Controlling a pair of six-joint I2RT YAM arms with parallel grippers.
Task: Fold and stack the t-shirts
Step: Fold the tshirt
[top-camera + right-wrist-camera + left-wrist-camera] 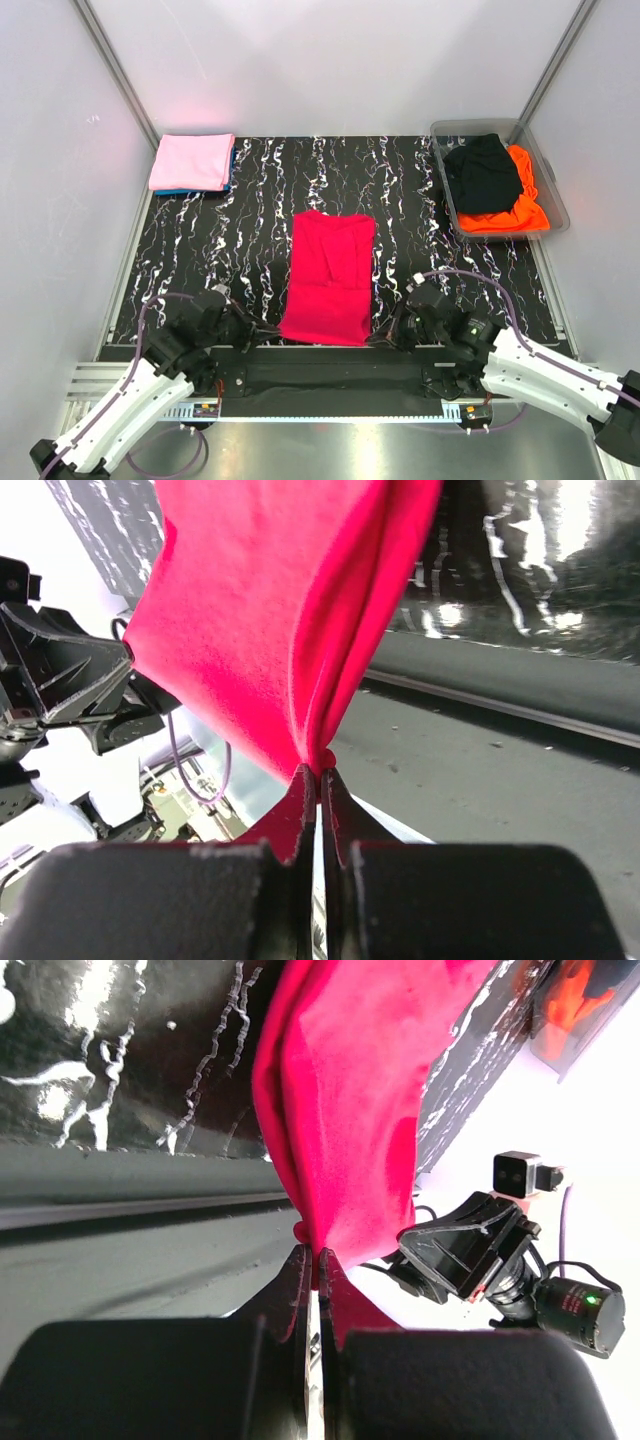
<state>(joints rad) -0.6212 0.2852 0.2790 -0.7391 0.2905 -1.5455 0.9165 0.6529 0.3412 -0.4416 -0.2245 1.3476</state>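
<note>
The crimson-red t-shirt [330, 274] lies as a long folded strip down the middle of the black marbled mat [250, 240]. My left gripper [262, 333] is shut on its near left corner, seen pinched in the left wrist view [313, 1257]. My right gripper [384, 335] is shut on its near right corner, seen in the right wrist view [320, 773]. The near edge of the red t-shirt [350, 1110] hangs lifted between the two grippers. A folded light pink t-shirt [192, 160] lies on a blue t-shirt [180, 191] at the far left.
A clear plastic bin [545, 195] at the far right holds a black t-shirt [483, 172] and a bright orange t-shirt [520, 205]. White walls stand on three sides. A metal rail [330, 375] runs along the near edge between the arm bases.
</note>
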